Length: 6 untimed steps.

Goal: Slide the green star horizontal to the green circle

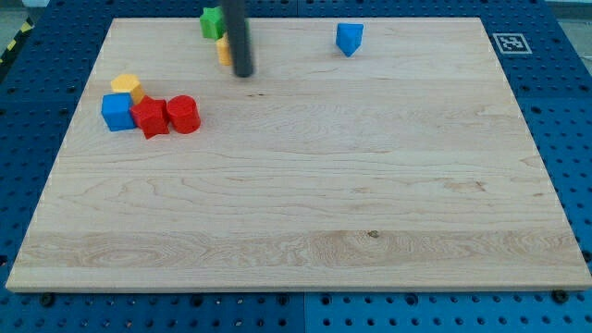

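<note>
A green block [212,21], its shape partly hidden by the rod, sits at the view's top, left of centre, on the wooden board [305,185]. A yellow block [223,49] lies just below it, also half hidden. My tip [243,73] rests on the board just below and right of these two blocks, touching or very near the yellow one. I see only a sliver of the green circle, at the rod's right edge; the rod hides the rest.
A blue block [349,38] sits at the top, right of centre. At the left is a cluster: a yellow block [126,86], a blue cube [116,112], a red star [150,117] and a red cylinder [183,114]. A marker tag [508,42] lies off the board's top right corner.
</note>
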### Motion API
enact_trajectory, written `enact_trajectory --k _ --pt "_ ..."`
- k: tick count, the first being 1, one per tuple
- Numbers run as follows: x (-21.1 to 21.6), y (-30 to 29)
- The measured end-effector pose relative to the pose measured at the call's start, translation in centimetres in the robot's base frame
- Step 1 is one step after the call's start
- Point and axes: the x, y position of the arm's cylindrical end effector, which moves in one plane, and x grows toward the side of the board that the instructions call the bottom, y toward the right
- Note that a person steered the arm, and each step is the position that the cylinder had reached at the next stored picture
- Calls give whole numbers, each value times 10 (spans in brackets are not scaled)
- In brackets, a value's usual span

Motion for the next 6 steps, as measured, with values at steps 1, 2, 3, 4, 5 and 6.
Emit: enact_trajectory --k 1,2,3,4,5,6 --pt "-51 66" --pt "-100 59" --pt "-115 8" --pt "-115 -47" --pt "-111 -98" --pt "-76 -106"
